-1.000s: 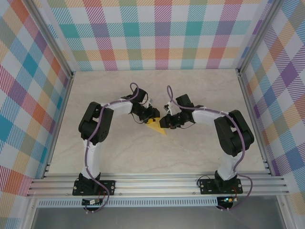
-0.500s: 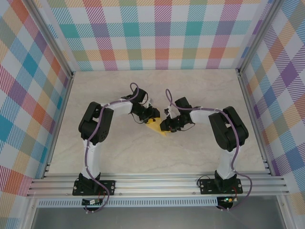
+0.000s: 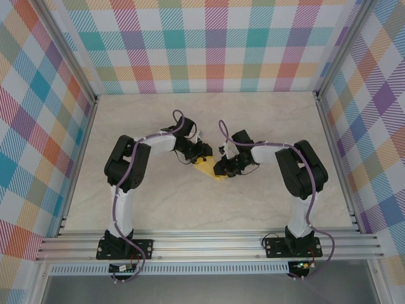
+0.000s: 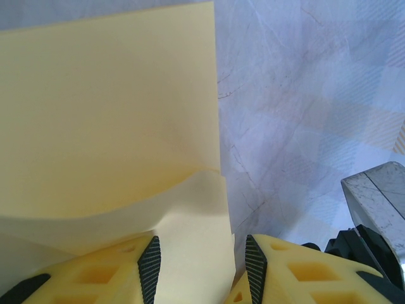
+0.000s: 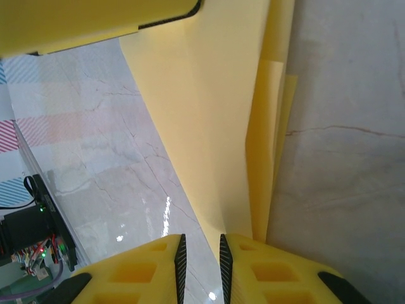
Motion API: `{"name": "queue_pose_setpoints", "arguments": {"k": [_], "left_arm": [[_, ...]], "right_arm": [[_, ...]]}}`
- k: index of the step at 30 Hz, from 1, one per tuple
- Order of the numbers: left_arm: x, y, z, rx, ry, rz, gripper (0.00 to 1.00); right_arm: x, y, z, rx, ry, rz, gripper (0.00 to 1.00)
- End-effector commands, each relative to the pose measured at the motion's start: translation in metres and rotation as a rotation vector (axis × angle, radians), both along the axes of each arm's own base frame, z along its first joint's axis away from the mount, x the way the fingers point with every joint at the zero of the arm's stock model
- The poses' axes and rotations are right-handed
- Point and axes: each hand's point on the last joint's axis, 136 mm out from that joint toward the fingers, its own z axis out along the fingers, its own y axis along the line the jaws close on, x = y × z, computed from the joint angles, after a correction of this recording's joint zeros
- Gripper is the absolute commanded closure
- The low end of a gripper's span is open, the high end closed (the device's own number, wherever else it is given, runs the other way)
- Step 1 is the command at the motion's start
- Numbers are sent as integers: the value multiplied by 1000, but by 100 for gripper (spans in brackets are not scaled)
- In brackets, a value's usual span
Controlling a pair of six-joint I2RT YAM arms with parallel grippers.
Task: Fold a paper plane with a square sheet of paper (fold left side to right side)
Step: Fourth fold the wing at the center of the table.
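Observation:
The yellow paper (image 3: 208,169) lies folded into a narrow pointed shape on the table between both grippers. In the left wrist view the paper (image 4: 107,114) runs between my left gripper's (image 4: 201,269) spread jaws, its top layer bulging up in a soft fold. The left gripper (image 3: 200,156) is open over the paper's upper left end. My right gripper (image 3: 222,168) stands at the paper's right edge. In the right wrist view the layered paper (image 5: 209,126) narrows toward the right gripper (image 5: 200,266), whose jaws stand a narrow gap apart with the paper's edge beside the right pad.
The marble-look table (image 3: 190,209) is walled by aluminium rails and checked panels (image 3: 209,44). A yellow finger of the left gripper (image 5: 95,25) shows at the top of the right wrist view. Part of the right arm (image 4: 373,209) sits at the left wrist view's lower right.
The right gripper has come down a little, closing in on the paper's right edge. The left gripper and the paper have hardly moved.

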Motion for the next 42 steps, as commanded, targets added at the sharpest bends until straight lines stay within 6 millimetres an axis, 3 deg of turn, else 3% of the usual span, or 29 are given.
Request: {"name": "queue_pose_setpoints", "arguments": {"k": [1, 7, 17, 20, 27, 30, 38, 42], "left_arm": [[-18, 19, -33, 120, 81, 20, 57], [-17, 19, -34, 125, 82, 22, 57], [-16, 20, -34, 124, 82, 24, 57], [-17, 20, -34, 121, 84, 23, 57], [-16, 18, -30, 114, 76, 21, 57], [-16, 18, -29, 111, 72, 22, 57], [-15, 18, -26, 109, 68, 22, 57], [-15, 18, -25, 108, 69, 22, 57]], "right_arm": [[-11, -10, -11, -65, 41, 28, 79], [-30, -20, -19, -118, 81, 61, 87], [-57, -39, -27, -199, 121, 78, 89], [-54, -35, -14, -162, 98, 70, 89], [-24, -16, 43, -49, -33, 37, 89], [-11, -5, 52, 3, -57, 20, 88], [13, 21, 15, 2, -11, -28, 90], [11, 18, -7, -66, 31, -29, 90]]}}
